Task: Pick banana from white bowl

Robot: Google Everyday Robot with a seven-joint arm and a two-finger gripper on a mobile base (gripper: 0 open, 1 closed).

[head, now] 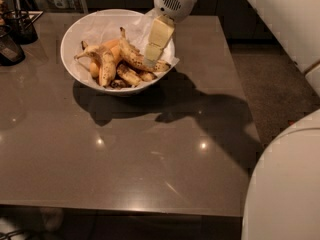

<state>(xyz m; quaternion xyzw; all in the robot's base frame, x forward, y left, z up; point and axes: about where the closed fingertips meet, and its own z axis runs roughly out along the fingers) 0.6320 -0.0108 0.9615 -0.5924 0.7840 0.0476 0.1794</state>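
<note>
1. A large, round, shallow white bowl [80, 76] sits on a glossy grey-brown tabletop [150, 154], toward 11 o'clock of the table's surface.
2. Crumpled white paper [100, 26] lines the bowl and shows bare across its 12 o'clock half.
3. The long, curved, brown-speckled yellow banana [132, 55] lies on top of the pile. Its stem points to 12 o'clock near the bowl's middle, and its body sweeps down to a darker end near the rim at 4 o'clock.
4. A shorter, paler yellow banana [106, 66] lies at 9 o'clock of the long one, just beside it.
5. Small, stubby, dark-spotted bananas [129, 75] lie under both, toward the bowl's 6 o'clock side.
6. The pale yellow gripper [150, 59] hangs from a white rounded wrist [172, 1] that enters at 12 o'clock of the picture. It stands over the bowl's 3 o'clock side.
7. The gripper's tip overlaps the lower half of the long banana. Whether they touch cannot be told, but the gripper is spread wide open.
8. The arm's dark shadow [200, 109] falls on the table at 4 o'clock of the bowl.
9. Dark containers [15, 34] stand at the table's 9 o'clock edge, well apart from the bowl.
10. A white curved robot body [285, 184] fills the 5 o'clock corner.
</note>
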